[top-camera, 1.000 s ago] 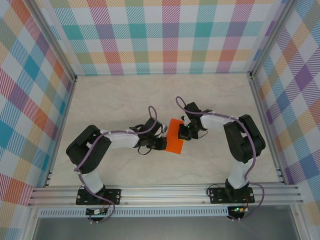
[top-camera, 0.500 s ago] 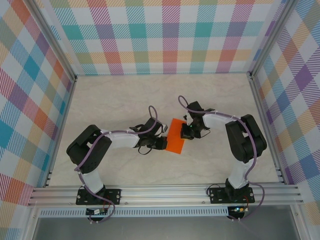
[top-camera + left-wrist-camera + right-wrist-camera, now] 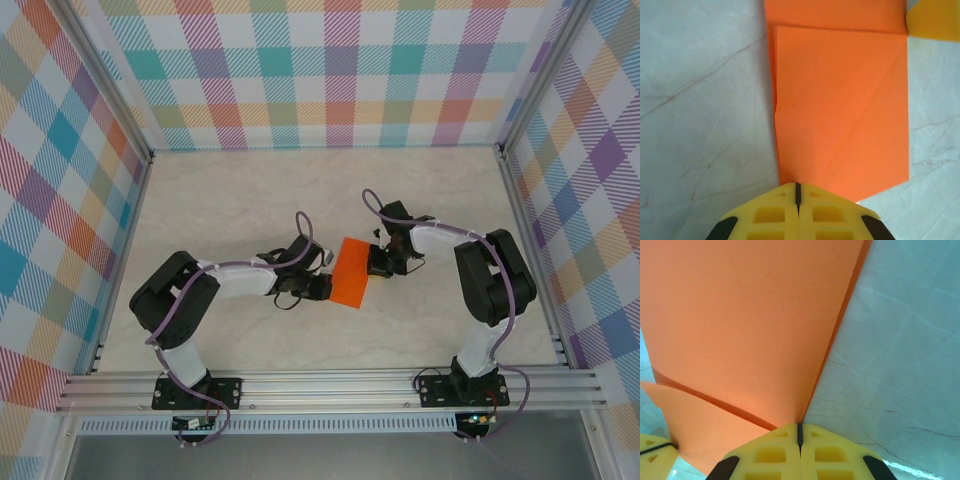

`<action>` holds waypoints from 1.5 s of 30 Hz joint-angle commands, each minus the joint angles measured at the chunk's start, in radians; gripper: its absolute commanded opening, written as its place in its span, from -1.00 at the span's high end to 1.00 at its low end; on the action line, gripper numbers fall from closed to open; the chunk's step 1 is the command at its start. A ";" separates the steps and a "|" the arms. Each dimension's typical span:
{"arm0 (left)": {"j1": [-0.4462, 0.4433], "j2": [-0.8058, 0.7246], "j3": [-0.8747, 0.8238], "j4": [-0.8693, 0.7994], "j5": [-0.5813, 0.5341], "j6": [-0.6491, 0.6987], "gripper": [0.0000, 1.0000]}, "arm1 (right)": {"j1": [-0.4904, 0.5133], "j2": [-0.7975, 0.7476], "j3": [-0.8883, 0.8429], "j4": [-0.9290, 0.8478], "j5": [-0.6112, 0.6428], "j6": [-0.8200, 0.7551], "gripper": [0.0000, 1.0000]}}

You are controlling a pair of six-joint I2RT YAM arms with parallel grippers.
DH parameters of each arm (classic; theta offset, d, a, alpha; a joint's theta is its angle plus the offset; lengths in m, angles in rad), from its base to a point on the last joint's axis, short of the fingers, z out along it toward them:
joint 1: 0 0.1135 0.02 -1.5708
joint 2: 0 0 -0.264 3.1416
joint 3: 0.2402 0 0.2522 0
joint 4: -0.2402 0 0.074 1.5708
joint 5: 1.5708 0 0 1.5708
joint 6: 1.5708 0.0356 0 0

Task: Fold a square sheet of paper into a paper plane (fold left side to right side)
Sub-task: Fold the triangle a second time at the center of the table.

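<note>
The square sheet of paper [image 3: 350, 285] lies folded into an orange rectangle mid-table, between the two arms. In the left wrist view the paper [image 3: 840, 110] looks flat, with a diagonal crease and an upper layer edge near the top. My left gripper [image 3: 323, 287] is shut, and its tip [image 3: 797, 186] rests on the paper's left edge. My right gripper [image 3: 376, 262] is shut too, its tip [image 3: 800, 425] meeting the paper's [image 3: 740, 315] right edge. I see no paper between either pair of jaws. One right finger [image 3: 935, 20] shows at the paper's far corner.
The pale marble-patterned tabletop [image 3: 250, 200] is walled by checked panels on the left, back and right. An aluminium rail [image 3: 320, 385] runs along the near edge, carrying both arm bases. A purple cable [image 3: 300, 235] loops over the left wrist.
My right gripper has slid a little to the right, from over the paper to its right edge. The left gripper and the paper have stayed put.
</note>
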 commanded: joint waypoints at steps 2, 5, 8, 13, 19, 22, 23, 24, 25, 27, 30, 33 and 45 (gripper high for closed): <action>-0.001 -0.050 0.070 -0.048 0.137 0.035 0.94 | -0.015 0.026 -0.018 -0.038 0.059 -0.017 0.91; -0.002 -0.033 0.108 -0.033 0.187 0.034 0.94 | -0.014 0.028 -0.018 -0.033 0.052 -0.012 0.91; -0.002 -0.006 0.138 -0.027 0.213 0.034 0.94 | -0.013 0.029 -0.021 -0.031 0.052 -0.011 0.91; -0.012 0.051 0.177 -0.028 0.265 0.047 0.94 | -0.014 0.031 -0.024 -0.029 0.052 -0.013 0.91; -0.016 0.091 0.195 -0.086 0.198 0.094 0.94 | -0.014 0.011 -0.024 -0.032 0.061 -0.012 0.91; -0.010 0.114 0.204 -0.108 0.156 0.109 0.95 | -0.014 -0.049 -0.032 -0.035 0.077 -0.011 0.91; -0.010 0.120 0.207 -0.108 0.152 0.109 0.95 | -0.015 -0.070 -0.033 -0.041 0.081 -0.011 0.90; -0.011 0.126 0.210 -0.108 0.151 0.109 0.95 | -0.014 -0.093 -0.035 -0.047 0.083 -0.011 0.90; -0.010 0.132 0.213 -0.108 0.149 0.110 0.95 | -0.014 -0.114 -0.040 -0.051 0.080 -0.008 0.90; -0.011 0.136 0.214 -0.102 0.145 0.106 0.96 | -0.010 -0.143 -0.049 -0.048 0.055 -0.004 0.90; -0.010 0.139 0.216 -0.097 0.140 0.104 0.96 | 0.014 -0.168 -0.068 -0.014 -0.004 0.009 0.90; -0.010 0.142 0.218 -0.094 0.143 0.101 0.96 | 0.042 -0.162 -0.071 0.033 -0.071 0.024 0.90; -0.010 0.145 0.218 -0.088 0.144 0.094 0.96 | 0.089 -0.044 -0.021 0.106 -0.119 0.057 0.90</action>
